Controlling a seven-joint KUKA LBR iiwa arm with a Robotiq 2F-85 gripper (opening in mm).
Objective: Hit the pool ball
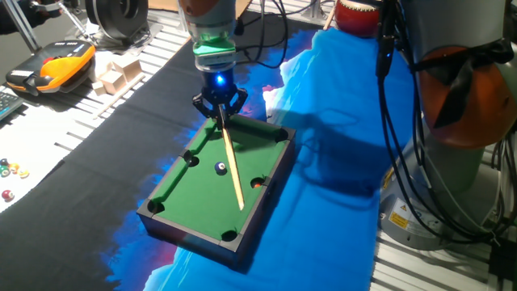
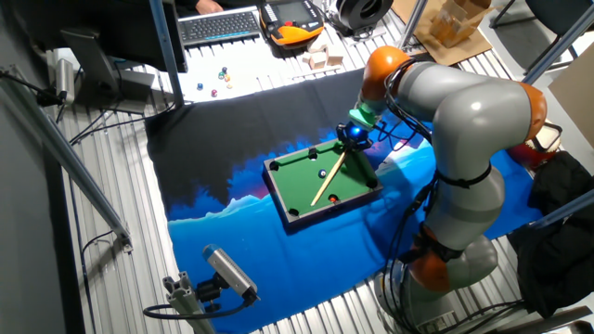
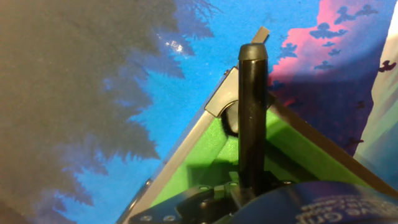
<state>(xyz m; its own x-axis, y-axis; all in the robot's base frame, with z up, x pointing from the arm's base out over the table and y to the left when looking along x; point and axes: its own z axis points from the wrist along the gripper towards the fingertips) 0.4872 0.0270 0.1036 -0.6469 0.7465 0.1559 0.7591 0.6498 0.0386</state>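
Observation:
A small pool table (image 1: 182, 198) with green felt lies on a blue and black cloth. The tiny black pool ball (image 1: 220, 168) with a white spot rests near the felt's middle; it also shows in the other fixed view (image 2: 322, 173). My gripper (image 1: 219, 103) hangs over the table's far end, shut on a wooden cue stick (image 1: 232, 166). The cue slants down across the felt and passes just right of the ball. An orange-red ball (image 1: 257, 183) sits by a right-side pocket. In the hand view the cue's dark butt (image 3: 252, 118) fills the centre over a corner pocket.
Small multicoloured balls (image 1: 10, 171) lie on white paper at the left. Wooden blocks (image 1: 115, 73) and an orange-black controller (image 1: 50, 66) are at the back left. The arm's base (image 1: 456, 121) stands at the right. A keyboard (image 2: 220, 25) sits far off.

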